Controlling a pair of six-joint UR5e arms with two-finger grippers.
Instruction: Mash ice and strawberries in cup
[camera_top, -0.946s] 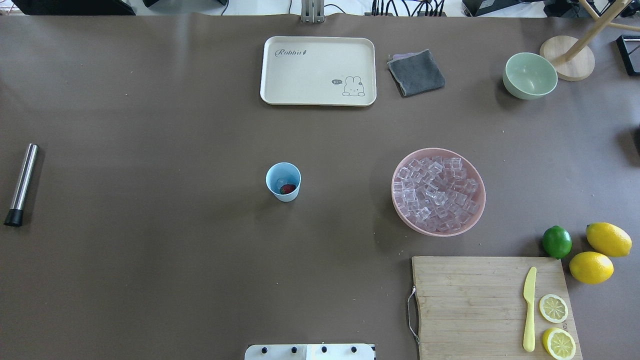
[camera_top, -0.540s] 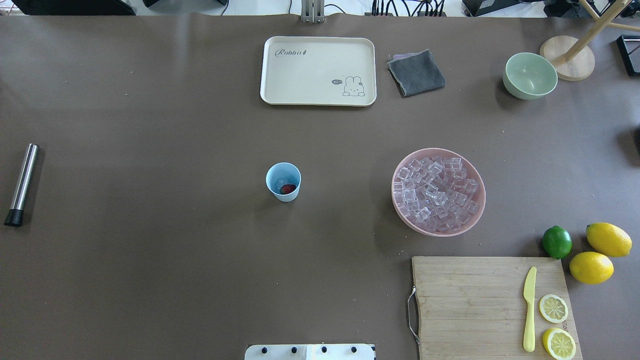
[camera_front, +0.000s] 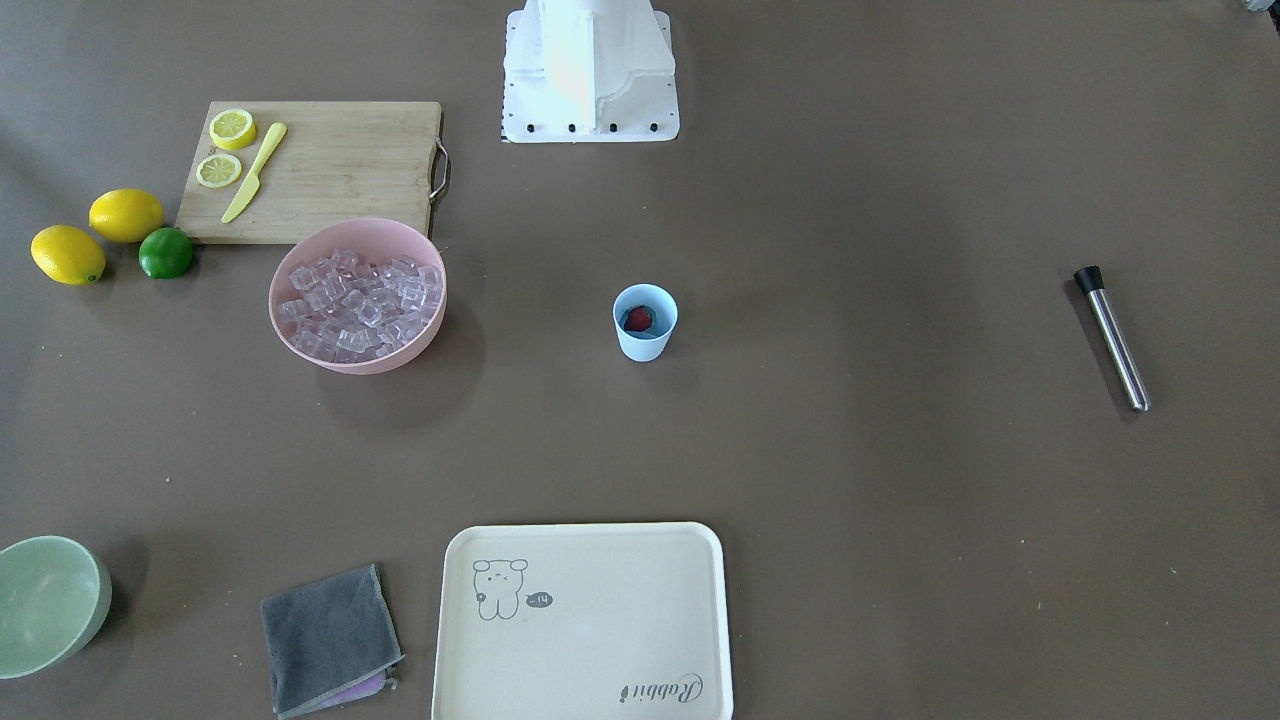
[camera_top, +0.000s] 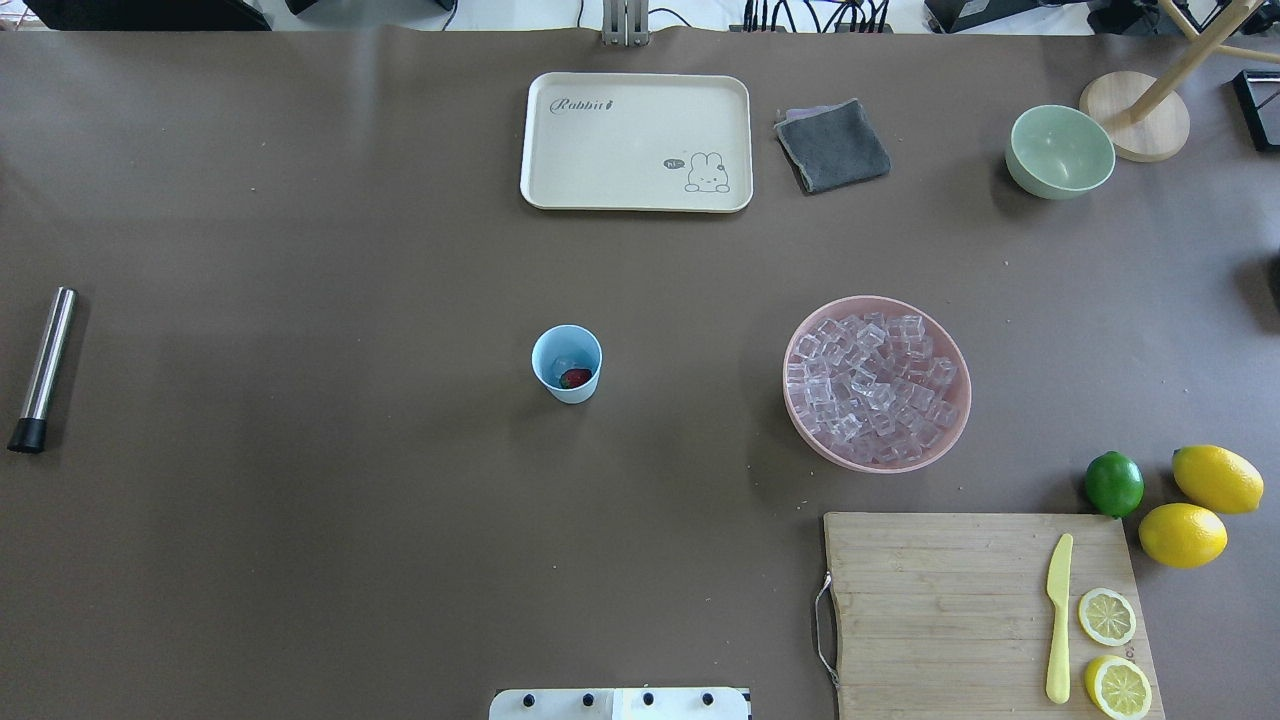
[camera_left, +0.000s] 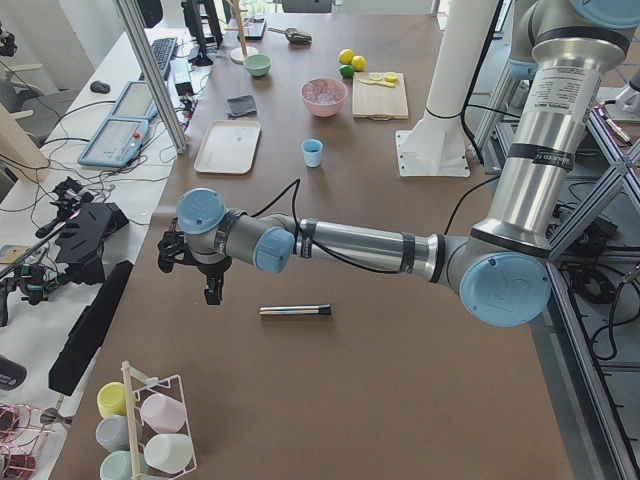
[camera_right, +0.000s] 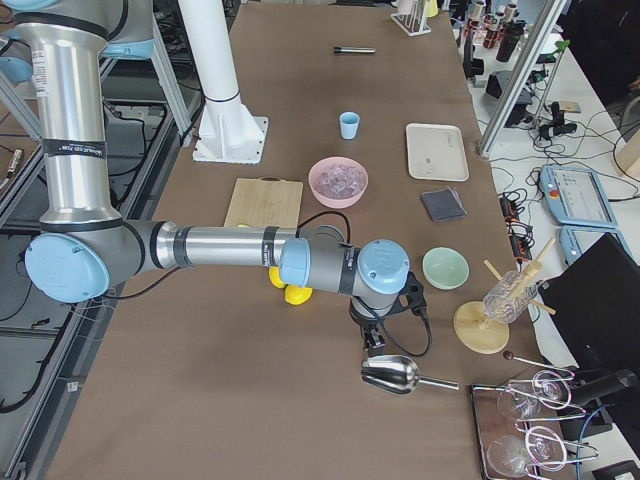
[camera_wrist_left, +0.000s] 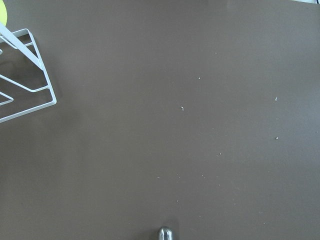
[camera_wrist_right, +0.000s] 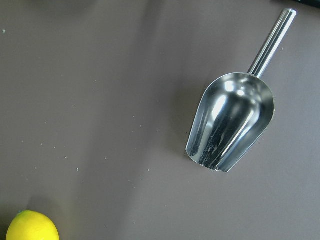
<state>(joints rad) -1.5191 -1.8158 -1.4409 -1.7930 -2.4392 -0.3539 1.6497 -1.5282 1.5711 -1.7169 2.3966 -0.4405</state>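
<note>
The pale blue cup (camera_top: 567, 363) (camera_front: 645, 322) stands upright mid-table with a dark red strawberry (camera_top: 575, 378) (camera_front: 639, 319) inside, beside a pale glassy bit that may be ice. Ice cubes (camera_top: 870, 385) (camera_front: 360, 300) fill the pink bowl (camera_top: 960, 400). A steel muddler (camera_top: 42, 368) (camera_left: 295, 310) lies at the table's left end. My left gripper (camera_left: 212, 296) hangs beside the muddler, seen only from the side; I cannot tell whether it is open or shut. My right gripper (camera_right: 372, 343) hovers by a steel scoop (camera_wrist_right: 232, 122) at the right end; I cannot tell its state either.
A cream tray (camera_top: 636, 141), grey cloth (camera_top: 832, 146) and green bowl (camera_top: 1060, 150) sit along the far edge. A cutting board (camera_top: 930, 600) with a yellow knife and lemon slices, two lemons (camera_top: 1183, 535) and a lime (camera_top: 1114, 483) lie near right. A cup rack (camera_left: 150, 430) stands at the left end.
</note>
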